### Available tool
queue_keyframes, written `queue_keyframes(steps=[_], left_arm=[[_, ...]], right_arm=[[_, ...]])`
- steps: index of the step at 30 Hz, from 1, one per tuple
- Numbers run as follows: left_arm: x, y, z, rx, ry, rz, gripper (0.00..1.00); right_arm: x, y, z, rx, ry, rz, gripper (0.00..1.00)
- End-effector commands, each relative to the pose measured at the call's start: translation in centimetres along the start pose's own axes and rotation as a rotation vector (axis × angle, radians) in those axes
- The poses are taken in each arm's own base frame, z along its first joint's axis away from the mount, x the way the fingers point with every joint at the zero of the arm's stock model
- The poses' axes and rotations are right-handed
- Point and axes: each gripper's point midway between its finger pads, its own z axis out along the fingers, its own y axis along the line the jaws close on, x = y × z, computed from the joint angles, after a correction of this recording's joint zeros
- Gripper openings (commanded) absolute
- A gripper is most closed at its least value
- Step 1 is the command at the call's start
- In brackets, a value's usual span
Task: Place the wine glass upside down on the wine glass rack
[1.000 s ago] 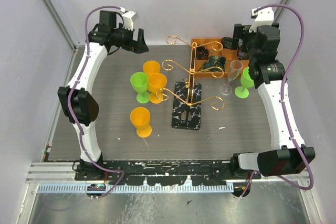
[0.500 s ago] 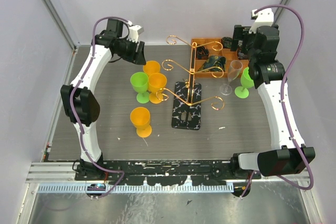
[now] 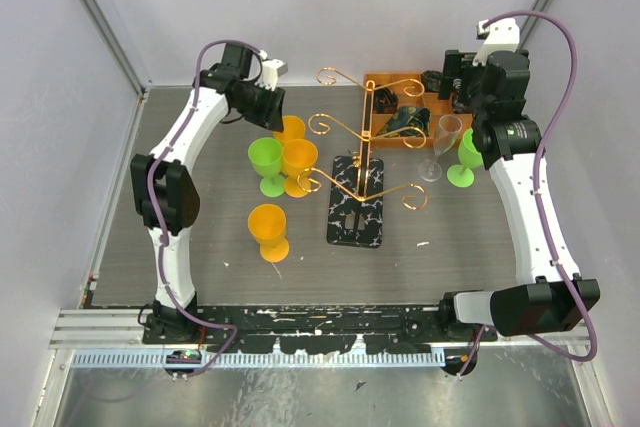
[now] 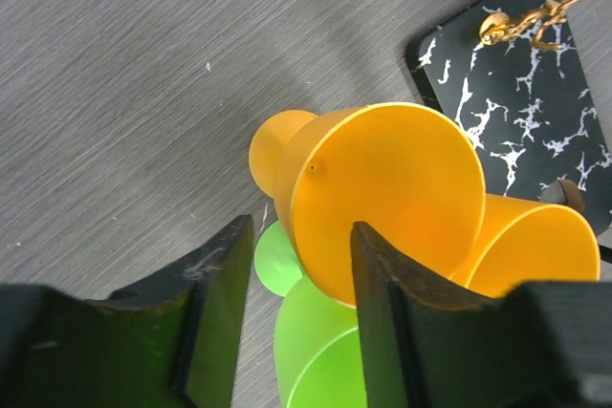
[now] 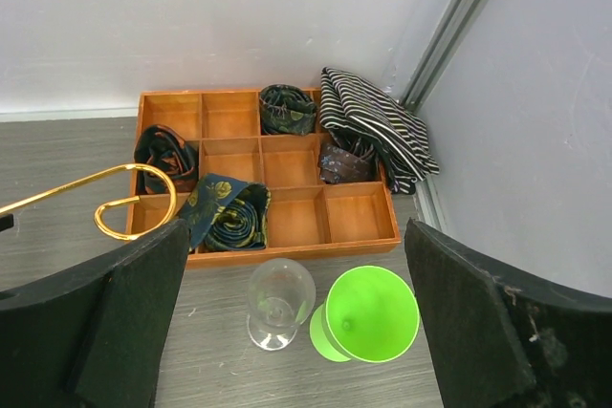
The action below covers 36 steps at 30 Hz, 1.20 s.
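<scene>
Orange wine glass (image 4: 382, 198) partly between left jaws.

The rack (image 3: 361, 143) is glossy gold metal, the orange glass (image 4: 387, 188) smooth plastic.

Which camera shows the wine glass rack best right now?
Top external: the whole wine glass rack shows, gold scroll arms, post and marbled base. Left wrist catches much of the base and a gold bit; right wrist only one scroll tip.
</scene>
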Motion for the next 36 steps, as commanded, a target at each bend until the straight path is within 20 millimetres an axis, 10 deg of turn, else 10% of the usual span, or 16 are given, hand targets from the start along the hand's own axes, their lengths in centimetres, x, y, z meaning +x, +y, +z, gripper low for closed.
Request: queue_keyframes(steps=[1, 12, 23, 36], left_arm=[[-1.4, 0.8, -0.5, -0.054, -0.025, 0.033, 0.44], [-1.9, 0.5, -0.4, -0.043, -0.035, 0.04, 0.01], [-1.6, 0.5, -0.3, -0.043, -0.028, 0.044, 0.27], [-0.6, 0.8, 1.5, -0.098, 0.035, 0.079, 0.3]], right_arm=[[-1.7, -0.6, -0.7, 0.03, -0.061, 0.026, 0.99], [-1.7, -0.3, -0.3, 0.024, -0.062, 0.026, 0.97], [-1.2, -0.4, -0.1, 0.028, -0.051, 0.018, 0.97], [-1.0, -0.4, -0.1, 0.029, -0.046, 0.007, 0.97]])
